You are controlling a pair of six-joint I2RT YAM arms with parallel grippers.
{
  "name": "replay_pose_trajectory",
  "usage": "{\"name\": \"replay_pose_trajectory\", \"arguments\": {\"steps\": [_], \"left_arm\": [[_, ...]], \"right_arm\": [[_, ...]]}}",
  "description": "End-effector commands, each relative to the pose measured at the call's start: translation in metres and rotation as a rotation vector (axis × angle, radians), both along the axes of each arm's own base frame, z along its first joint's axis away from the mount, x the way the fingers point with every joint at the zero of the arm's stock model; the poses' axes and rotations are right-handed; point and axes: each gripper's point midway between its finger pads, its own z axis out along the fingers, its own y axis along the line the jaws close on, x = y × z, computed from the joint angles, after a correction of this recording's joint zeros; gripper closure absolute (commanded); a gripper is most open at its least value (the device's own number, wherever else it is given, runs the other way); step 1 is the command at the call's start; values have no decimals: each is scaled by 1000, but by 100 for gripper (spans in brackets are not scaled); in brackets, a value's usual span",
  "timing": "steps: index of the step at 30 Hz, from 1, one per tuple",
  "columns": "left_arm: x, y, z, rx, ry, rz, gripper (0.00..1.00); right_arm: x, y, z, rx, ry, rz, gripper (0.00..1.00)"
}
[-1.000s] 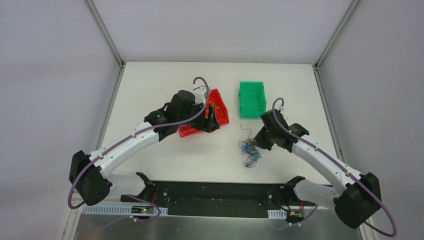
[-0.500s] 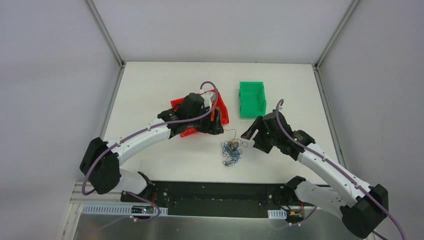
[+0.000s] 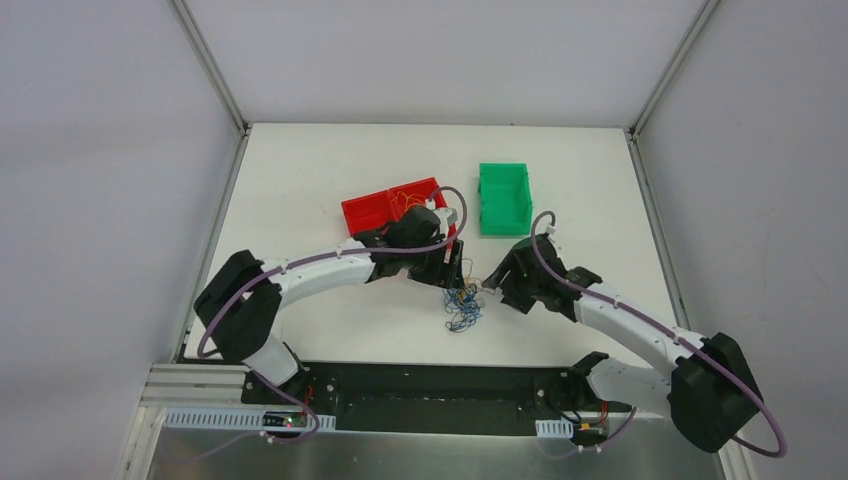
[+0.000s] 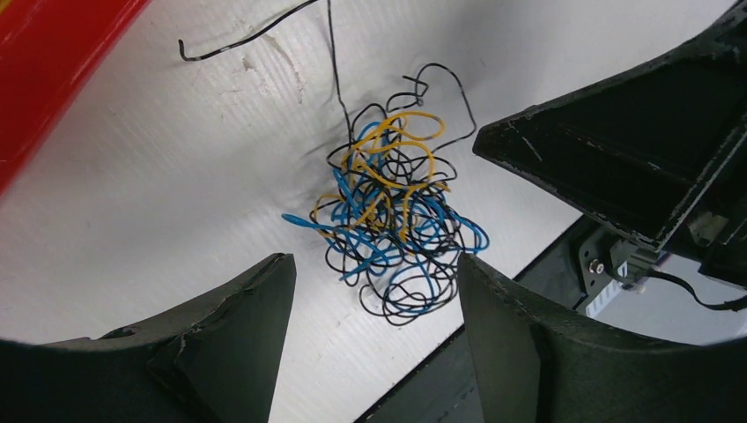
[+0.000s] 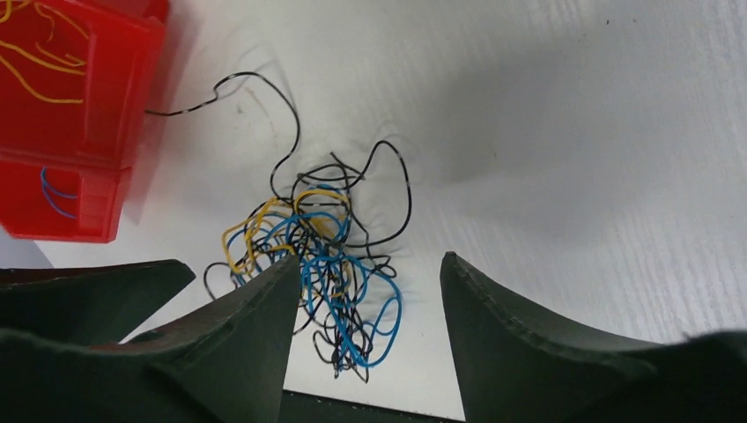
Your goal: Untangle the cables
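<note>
Left claw (image 4: 374, 273) released, its jaws spread wide and holding nothing, poised directly over the cables (image 4: 388, 211). The right claw (image 5: 370, 264) was likewise released and unloaded. It faced the same heap from the side turned away from the red bin (image 3: 370, 210).

The cables lay on the tabletop (image 3: 300, 180) as one loose knot near the red bin, off the corner of the bin nearest the arms' bases. Blue, orange-yellow and black wires were looped through one another. One long black strand (image 5: 264, 97) trailed from the knot toward the red bin, its free end lying close to the bin's wall.

Progress was judged partial. In the right wrist view, several orange-yellow strands (image 5: 35, 66) lay apart from the knot inside one compartment of the red bin. A single blue strand (image 5: 53, 196) lay in the adjoining compartment. The green bin (image 3: 503, 200) stood beside the red bin, well apart from it, and no wire could be made out in it from the top view.

The larger share of the work appeared to be left, since all three colours were interlocked in the heap. Each wire would have to be drawn free singly, probably with one claw pinning the mass while the other pulled.
</note>
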Motion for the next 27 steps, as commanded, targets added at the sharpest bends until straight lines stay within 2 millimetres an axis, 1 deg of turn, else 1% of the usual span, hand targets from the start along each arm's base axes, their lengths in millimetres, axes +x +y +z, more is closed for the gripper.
{"name": "replay_pose_trajectory", "arguments": {"steps": [1, 4, 5, 6, 7, 8, 9, 10, 11, 12, 13, 14, 16, 17, 19, 23, 27], "left_arm": [[4, -9, -16, 1, 63, 45, 31], [3, -14, -35, 18, 108, 50, 32], [2, -17, -40, 20, 119, 46, 32], [2, -19, -44, 20, 130, 41, 33], [3, -22, -47, 18, 137, 38, 36], [3, -24, -50, 18, 142, 35, 44], [4, -25, -52, 16, 143, 33, 56], [5, -25, -53, 18, 137, 33, 72], [6, -23, -53, 24, 131, 43, 87], [8, -19, -52, 33, 118, 60, 100], [10, -14, -49, 39, 100, 77, 100], [10, -7, -50, 54, 88, 93, 100], [9, 6, -46, 73, 64, 107, 100], [7, 13, -39, 76, 47, 111, 100], [3, 31, -35, 106, 29, 124, 100], [-11, 76, -29, 164, -2, 177, 100], [-25, 127, -27, 215, -20, 272, 100]], "right_arm": [[21, 6, -11, 47, -20, -106, 41], [26, 10, -19, 54, -11, -124, 51], [28, 12, -20, 58, -12, -122, 56], [29, 14, -19, 64, -16, -120, 62], [30, 15, -19, 68, -17, -116, 74], [31, 16, -17, 70, -20, -112, 84], [31, 16, -16, 69, -19, -111, 94], [31, 14, -15, 64, -21, -110, 100], [31, 11, -13, 57, -23, -116, 100], [31, 6, -11, 45, -28, -123, 100], [31, 0, -8, 32, -36, -132, 100], [30, -9, -5, 17, -41, -146, 100], [30, -30, 2, -12, -58, -183, 100], [30, -42, 7, -24, -73, -203, 100], [26, -71, 19, -57, -100, -249, 100], [19, -135, 43, -156, -144, -385, 100], [9, -197, 68, -289, -137, -576, 100]]}}
